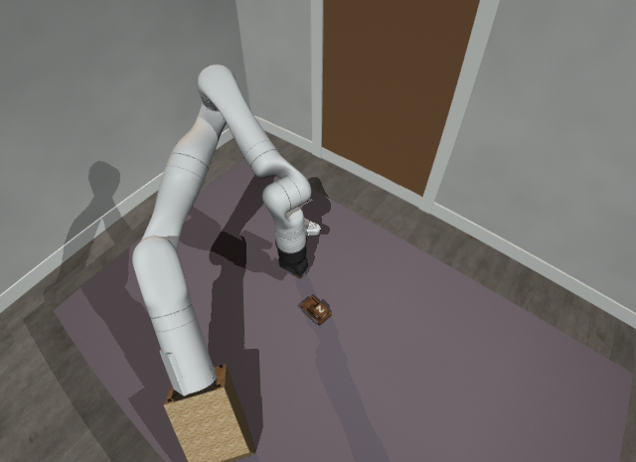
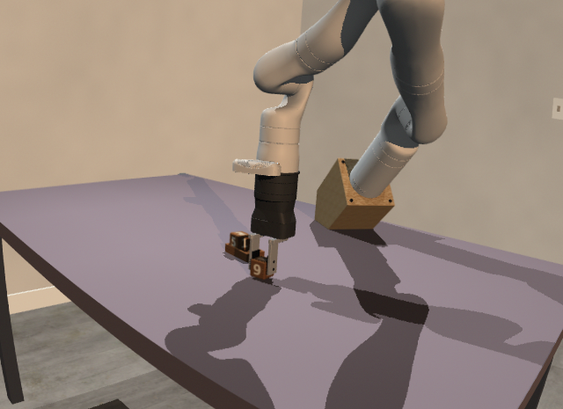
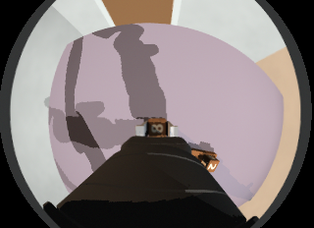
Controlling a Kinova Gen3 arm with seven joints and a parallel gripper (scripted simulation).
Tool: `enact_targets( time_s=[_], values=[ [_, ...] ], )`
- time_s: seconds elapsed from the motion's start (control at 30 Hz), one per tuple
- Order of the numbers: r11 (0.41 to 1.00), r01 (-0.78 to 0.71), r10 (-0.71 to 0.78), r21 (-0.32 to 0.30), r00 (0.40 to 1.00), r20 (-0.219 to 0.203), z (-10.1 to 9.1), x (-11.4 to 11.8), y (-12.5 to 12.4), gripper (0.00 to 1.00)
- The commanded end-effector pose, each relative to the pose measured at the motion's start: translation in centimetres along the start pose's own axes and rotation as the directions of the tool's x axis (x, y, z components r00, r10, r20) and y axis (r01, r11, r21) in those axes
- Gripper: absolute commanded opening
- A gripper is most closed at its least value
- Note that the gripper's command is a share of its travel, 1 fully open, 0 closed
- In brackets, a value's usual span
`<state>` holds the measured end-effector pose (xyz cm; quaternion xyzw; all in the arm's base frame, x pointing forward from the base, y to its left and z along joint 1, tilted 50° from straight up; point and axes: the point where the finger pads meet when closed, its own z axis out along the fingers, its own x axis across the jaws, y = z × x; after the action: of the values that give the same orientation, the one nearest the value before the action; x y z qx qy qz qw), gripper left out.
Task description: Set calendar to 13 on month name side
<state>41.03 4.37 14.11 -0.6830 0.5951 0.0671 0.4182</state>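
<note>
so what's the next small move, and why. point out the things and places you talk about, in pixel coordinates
I'd probably ease the gripper (image 1: 301, 275) (image 2: 263, 266) (image 3: 157, 126) down until its cube (image 2: 258, 268) (image 3: 157, 129) rests on the table (image 1: 436, 344) (image 2: 136, 241) (image 3: 211, 81), then open for a regrip: the cube is already low beside the tray (image 1: 311, 297) (image 2: 236, 253) (image 3: 197, 151), and the digits I can read on it are 9 and 8, neither needed for 13.

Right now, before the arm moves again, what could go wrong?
The gripper holds one cube outside the tray; letting go here would likely leave it there. Moving across this low, it might bump the tray or the second cube inside.
</note>
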Motion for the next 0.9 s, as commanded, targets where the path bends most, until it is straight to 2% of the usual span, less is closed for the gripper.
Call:
enact_targets(
  time_s=[0.0,0.87],
  values=[
    [1.0,0.0,0.0,0.001,1.0,-0.001,-0.05,0.04,-0.03,0.6],
    [1.0,0.0,0.0,0.001,1.0,-0.001,0.18,0.04,-0.04,0.6]
  ],
)
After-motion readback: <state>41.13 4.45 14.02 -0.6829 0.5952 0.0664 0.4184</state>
